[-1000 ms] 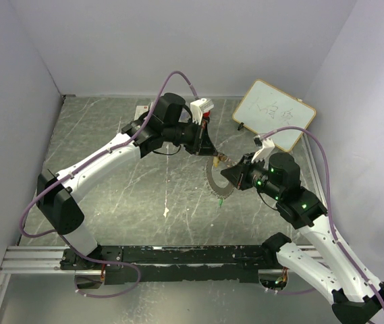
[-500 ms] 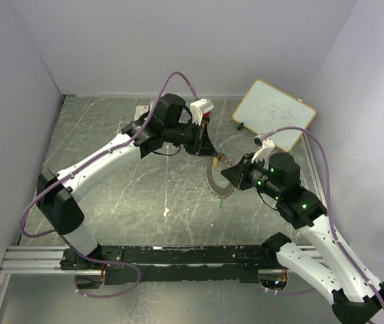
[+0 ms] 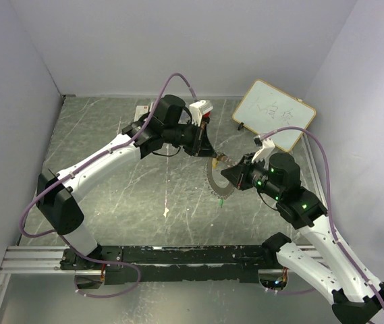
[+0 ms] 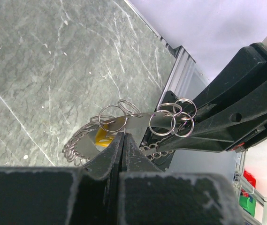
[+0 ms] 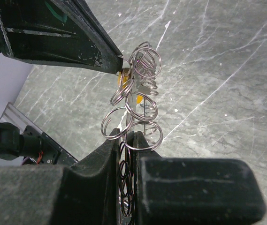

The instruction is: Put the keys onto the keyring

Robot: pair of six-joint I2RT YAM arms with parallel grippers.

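The left wrist view showed the left pincer [image 4: 122, 137] clenched on the keyring's [image 4: 138, 123] fringe, with the yellow key [image 4: 101, 139] just at its 9 o'clock. The top view alone caught the green key [image 3: 219, 200], hanging above the tabletop [image 3: 124, 196] at 6 o'clock of the right pincer [image 3: 224, 177]. The right wrist view showed that pincer grasping the keyring's band, which rose toward 12 o'clock.

Table top [image 3: 111, 142] is seen as grey stone pattern w/ pale veins. A small whiteboard [image 3: 274, 115] w/ faint handwriting is placed at far right, tilted, near the right wall. A small white scrap [image 3: 166, 212] is found on the table, approx. centre. An aluminium rail [image 3: 30, 260] is fixed along the near edge.
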